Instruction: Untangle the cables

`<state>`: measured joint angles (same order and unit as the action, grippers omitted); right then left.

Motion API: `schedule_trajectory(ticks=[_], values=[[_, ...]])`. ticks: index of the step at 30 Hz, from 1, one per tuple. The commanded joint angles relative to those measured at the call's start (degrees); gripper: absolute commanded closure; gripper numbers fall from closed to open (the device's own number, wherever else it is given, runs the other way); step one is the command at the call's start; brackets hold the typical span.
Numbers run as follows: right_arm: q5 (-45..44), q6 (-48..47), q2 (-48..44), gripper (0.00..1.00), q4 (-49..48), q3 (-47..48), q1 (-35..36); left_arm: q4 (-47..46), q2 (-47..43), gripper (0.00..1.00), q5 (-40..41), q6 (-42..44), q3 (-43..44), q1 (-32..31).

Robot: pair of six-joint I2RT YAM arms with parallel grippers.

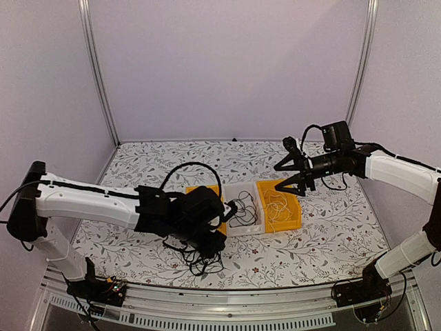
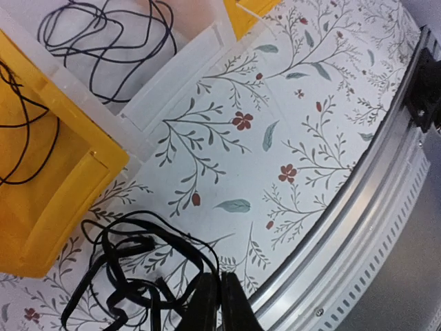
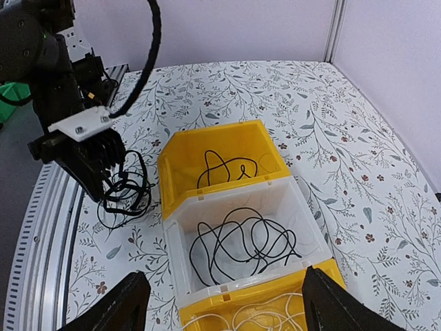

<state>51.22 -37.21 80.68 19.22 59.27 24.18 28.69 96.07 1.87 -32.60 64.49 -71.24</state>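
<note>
Firstly, from above. Lower centre of frame: black tangled cable bundle (image 1: 195, 261) on the floral-patterned bench (image 1: 138, 165), just in front of the left-hand yellow plastic bin (image 1: 205, 189). Just above it: left claw (image 1: 211, 248). Right of that, a translucent white plastic bin (image 1: 249, 229) with a thin black cable (image 1: 241, 207), then a second yellow plastic bin (image 1: 296, 212) with pale cord (image 1: 278, 205). Hovering over that last one, well apart from the bundle: right claw (image 1: 284, 178), spread wide, holding nothing.

Next, left wrist. Bottom centre: fingertips (image 2: 207, 307) closed tight together, apparently pinching one strand at the bundle's right-hand edge; cannot confirm the strand sits between them. Sprawls from lower left toward the tips, long axis roughly across the frame, rising slightly to the right. Shows no free end, so points nowhere clear. Lies just beside the yellow bin's corner, near the aluminium rail (image 2: 358, 207).

Lastly, right wrist. Centre left: bundle beneath the left claw, loops fanned toward the bin. Bottom corners: own fingers far apart, empty.

Likely trouble: could cinch knots tighter if hauled up as one lump with nothing pinning the rest. Could slip free of so thin a pinch. Could snag a loop on the bin corner, or slide off over the rail.
</note>
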Motion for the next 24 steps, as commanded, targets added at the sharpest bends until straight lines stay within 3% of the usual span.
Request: schedule_trajectory(ticks=[1,9,18,24], values=[[0.3,5.2,0.8,0.2,-1.4,2.8,4.5,-1.8,-14.9,1.0,2.3,1.8,-5.8,-0.6],[-6.2,6.2,7.4,0.19,1.6,10.8,20.1,-6.3,-34.5,1.0,6.3,4.4,-7.5,-0.5],[-6.3,10.7,18.8,0.16,1.5,22.2,29.4,-6.3,-40.0,1.0,8.1,5.5,-5.7,-0.6],[-3.8,13.9,24.3,0.16,-2.3,22.8,33.7,-5.8,-42.4,1.0,11.0,6.6,-2.3,-0.6]])
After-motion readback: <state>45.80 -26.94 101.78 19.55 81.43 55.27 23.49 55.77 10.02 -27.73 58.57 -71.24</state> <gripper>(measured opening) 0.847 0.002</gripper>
